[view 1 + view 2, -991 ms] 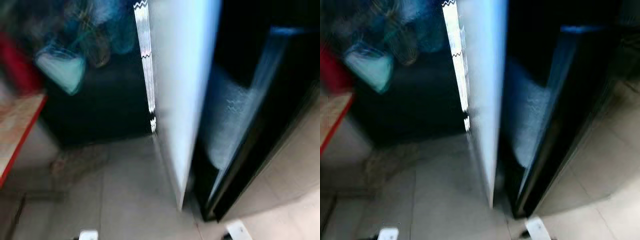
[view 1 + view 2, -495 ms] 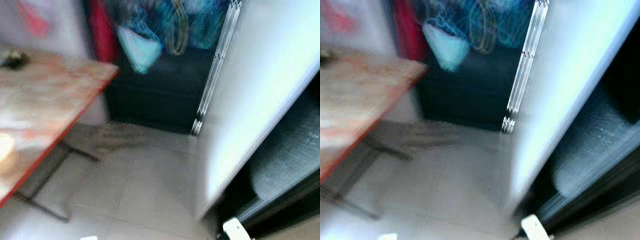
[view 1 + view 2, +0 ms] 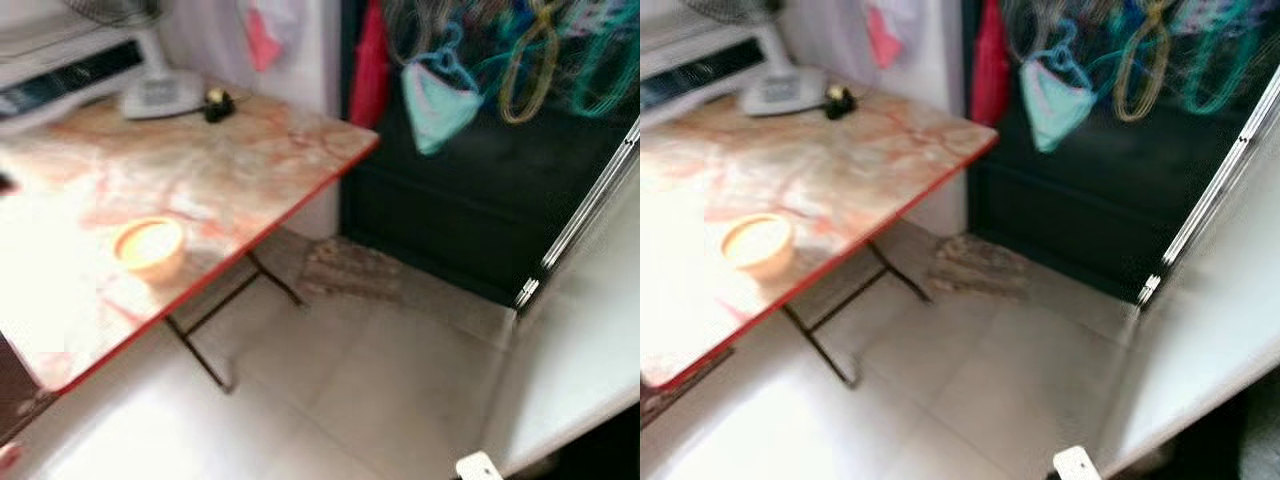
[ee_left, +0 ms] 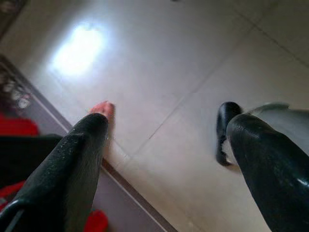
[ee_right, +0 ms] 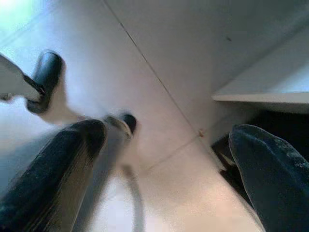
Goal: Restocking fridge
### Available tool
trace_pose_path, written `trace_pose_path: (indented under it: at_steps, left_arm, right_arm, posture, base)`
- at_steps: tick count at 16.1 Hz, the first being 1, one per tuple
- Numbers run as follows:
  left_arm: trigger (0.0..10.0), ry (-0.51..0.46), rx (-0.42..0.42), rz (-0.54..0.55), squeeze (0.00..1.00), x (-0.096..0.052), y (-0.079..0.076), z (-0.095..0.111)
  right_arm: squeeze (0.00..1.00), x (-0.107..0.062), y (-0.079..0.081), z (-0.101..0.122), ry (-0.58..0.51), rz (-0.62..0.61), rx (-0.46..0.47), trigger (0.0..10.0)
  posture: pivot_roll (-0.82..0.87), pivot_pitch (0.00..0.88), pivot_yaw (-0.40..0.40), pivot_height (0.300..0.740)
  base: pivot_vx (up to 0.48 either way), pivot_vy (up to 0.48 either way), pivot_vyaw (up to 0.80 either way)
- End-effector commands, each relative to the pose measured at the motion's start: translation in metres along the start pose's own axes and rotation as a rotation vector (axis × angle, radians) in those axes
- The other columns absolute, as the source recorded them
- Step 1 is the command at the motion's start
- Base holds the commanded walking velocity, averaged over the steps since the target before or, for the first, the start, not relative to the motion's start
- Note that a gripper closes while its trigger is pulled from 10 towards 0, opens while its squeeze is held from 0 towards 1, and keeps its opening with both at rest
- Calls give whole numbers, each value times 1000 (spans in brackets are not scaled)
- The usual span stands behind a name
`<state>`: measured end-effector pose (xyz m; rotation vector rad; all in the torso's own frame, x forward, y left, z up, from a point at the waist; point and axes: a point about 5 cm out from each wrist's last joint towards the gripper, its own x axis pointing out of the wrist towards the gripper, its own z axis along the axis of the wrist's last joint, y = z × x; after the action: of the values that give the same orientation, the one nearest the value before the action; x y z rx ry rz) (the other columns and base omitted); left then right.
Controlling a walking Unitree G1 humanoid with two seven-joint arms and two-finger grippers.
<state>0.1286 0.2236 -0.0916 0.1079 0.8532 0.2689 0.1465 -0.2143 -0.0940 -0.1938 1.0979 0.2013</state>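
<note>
The fridge's white door (image 3: 585, 370) stands open at the right edge of the eye views, and the dark inside is just visible in the bottom right corner. My left gripper (image 4: 169, 125) hangs open over pale floor tiles with nothing between its black fingers (image 4: 79, 159). My right gripper (image 5: 169, 135) is open too and holds nothing. It points down at the floor near the door's lower edge (image 5: 260, 96). No item for the fridge is in either gripper.
A folding table (image 3: 250, 140) with a marbled top and red rim stands at the left. On it are an orange bowl (image 3: 148, 246), a white fan base (image 3: 160, 92) and a small dark object (image 3: 217, 100). A mat (image 3: 350, 270) lies before a dark cabinet (image 3: 470, 210) hung with coloured items.
The camera has swung left. The fridge door slid from the middle of the picture to the right edge, and the table with the bowl came into view.
</note>
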Motion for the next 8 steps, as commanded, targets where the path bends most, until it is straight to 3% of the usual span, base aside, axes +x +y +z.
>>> trace_pose_path:
  at_steps: [1,2,3,6,7,8]
  left_arm:
    - [10000,-36,37,12,0,-1,3,2]
    - [10000,-192,11,25,0,6,12,35]
    - [10000,-430,13,53,0,7,18,88]
    - [10000,-609,21,78,0,-4,20,121]
    - [10000,-721,61,60,0,-15,17,139]
    - [10000,-763,78,50,0,-20,14,145]
  right_arm:
    - [0,-1,1,-7,12,-14,39,10000]
    - [0,-1,4,-9,11,-7,42,10000]
    - [0,-1,5,-10,13,-3,45,10000]
    - [0,-1,6,-13,21,-5,33,10000]
    - [0,-2,5,-16,25,-15,32,10000]
    - [0,-2,5,-17,26,-18,33,10000]
  posture:
    - [-32,55,30,740]
    - [-30,52,43,740]
    - [-29,52,44,740]
    - [-26,45,40,740]
    - [-32,39,41,740]
    - [-32,37,43,740]
  base:
    - [0,0,0]
    - [0,0,0]
    - [0,0,0]
    - [0,0,0]
    - [0,0,0]
    - [0,0,0]
